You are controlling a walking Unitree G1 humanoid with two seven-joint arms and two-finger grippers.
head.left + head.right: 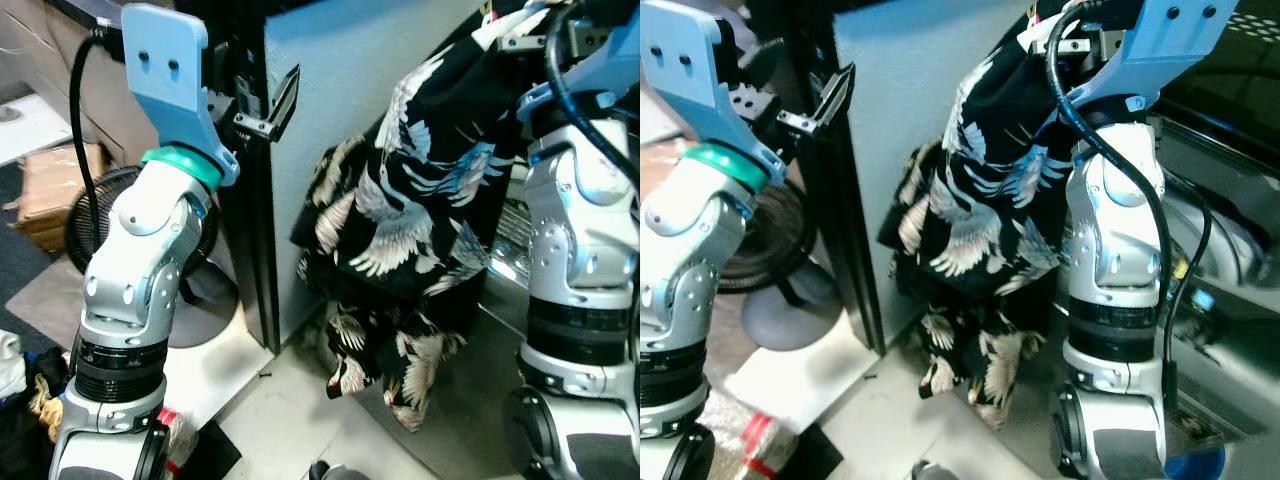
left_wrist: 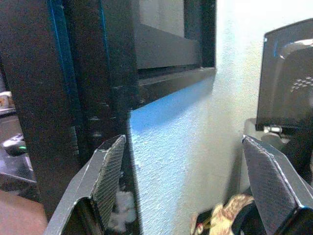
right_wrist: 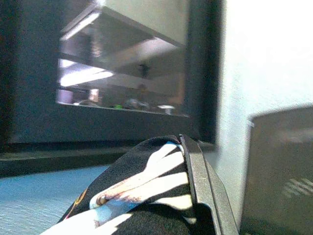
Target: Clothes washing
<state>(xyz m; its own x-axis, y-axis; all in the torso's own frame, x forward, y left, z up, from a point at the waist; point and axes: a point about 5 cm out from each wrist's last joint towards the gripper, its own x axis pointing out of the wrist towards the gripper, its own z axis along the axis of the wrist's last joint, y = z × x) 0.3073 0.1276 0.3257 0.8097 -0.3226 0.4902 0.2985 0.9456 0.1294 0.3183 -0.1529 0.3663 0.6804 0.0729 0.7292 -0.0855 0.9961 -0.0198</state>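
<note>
So right pincer (image 3: 195,186) is raised high, clenched on the black crane-print garment (image 1: 420,220); left pincer (image 2: 186,191) raised too, fingers spread apart, holding nothing; no readable writing.

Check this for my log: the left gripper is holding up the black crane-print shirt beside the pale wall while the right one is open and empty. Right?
No, swapped. The right gripper holds up the shirt, per the right wrist view; the left gripper is open and empty beside the pale wall.
</note>
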